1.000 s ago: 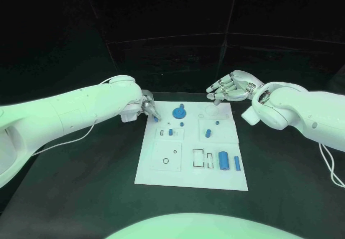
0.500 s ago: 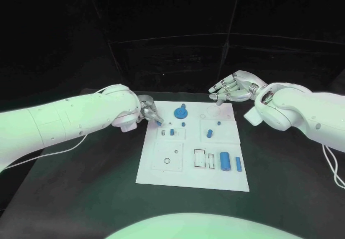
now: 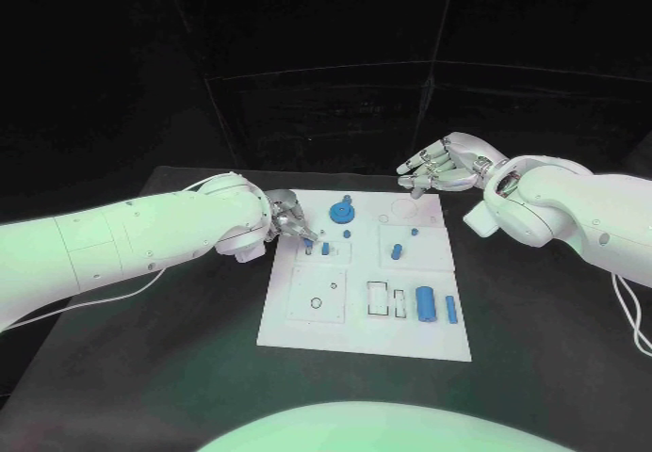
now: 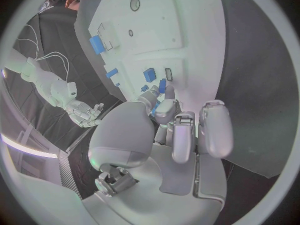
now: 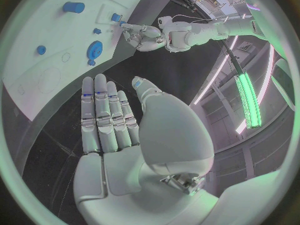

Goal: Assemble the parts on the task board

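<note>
blue part (image 3: 308, 240) pinched upright, left robot hand (image 3: 286, 217)

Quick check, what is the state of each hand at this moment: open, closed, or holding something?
Left hand: pinches a small blue part between its fingertips, over the white task board.
Right hand: open, fingers straight, holds nothing.

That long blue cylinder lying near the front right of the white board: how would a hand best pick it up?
The long blue cylinder lies flat on the task board, its length running toward the robot. Probably best to come straight down from above and pinch its middle across the rounded sides. A smaller blue piece lies close on its right, so the fingers need care there.
</note>
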